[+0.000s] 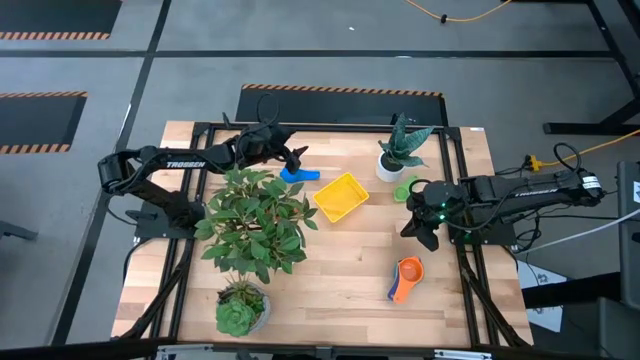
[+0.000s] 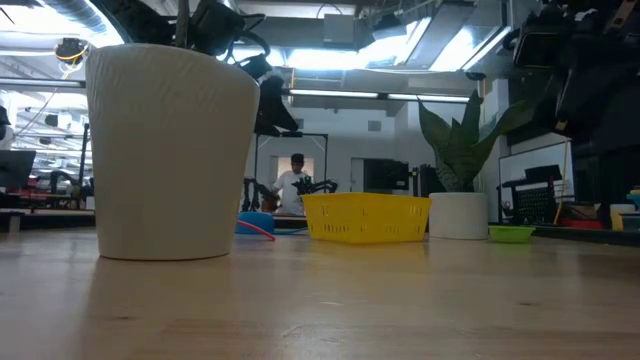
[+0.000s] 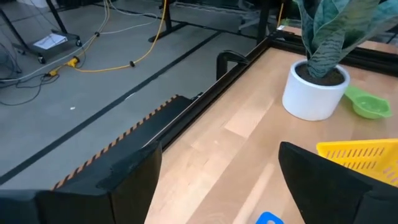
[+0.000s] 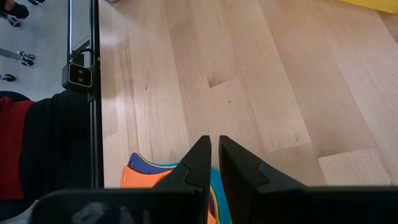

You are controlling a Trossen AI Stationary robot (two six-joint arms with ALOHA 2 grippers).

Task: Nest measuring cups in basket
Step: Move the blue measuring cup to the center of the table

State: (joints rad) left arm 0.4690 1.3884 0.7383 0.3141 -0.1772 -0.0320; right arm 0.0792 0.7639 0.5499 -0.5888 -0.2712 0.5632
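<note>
Wooden table (image 1: 340,270), empty yellow basket (image 1: 341,196)

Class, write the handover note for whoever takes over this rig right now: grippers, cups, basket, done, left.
Left gripper: fingers open, above the blue measuring cup at the table's far side.
Right gripper: shut, empty, waiting by the right edge.
Yellow basket: mid-table, nothing visible inside.
Green measuring cup: beside the white pot.
Orange-topped stack of cups: near right.
Done: no cup in the basket.
Left: move every cup into the basket, nested.

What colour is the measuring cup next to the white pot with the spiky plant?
Green cup, seen best in the left wrist view, beside the white pot.
</note>
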